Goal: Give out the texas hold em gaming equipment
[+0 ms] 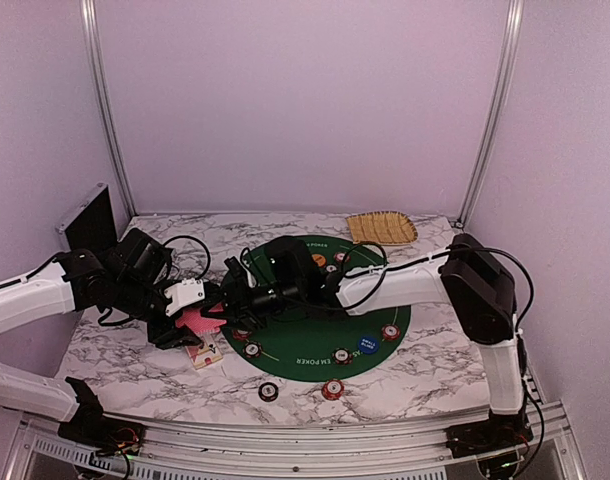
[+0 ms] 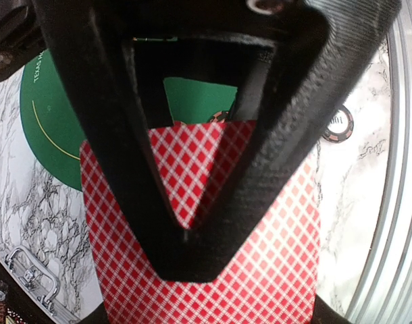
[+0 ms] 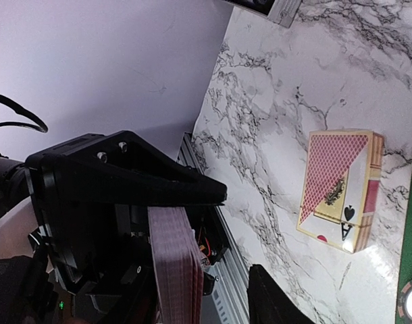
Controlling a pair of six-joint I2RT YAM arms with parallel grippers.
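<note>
The left gripper (image 2: pixel 186 251) pinches a red diamond-latticed card deck (image 2: pixel 260 270) between black jaws; right gripper (image 1: pixel 237 298): jaws indiscernible.

2 chips (image 1: pixel 269 391) before mat (image 1: pixel 297 348)

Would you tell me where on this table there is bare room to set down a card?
Bare marble lies front right, between the green mat and the right arm, and front left, between the card box and the table's near edge. The mat's near rim is crowded with chips, and both arms meet over its left side.
</note>
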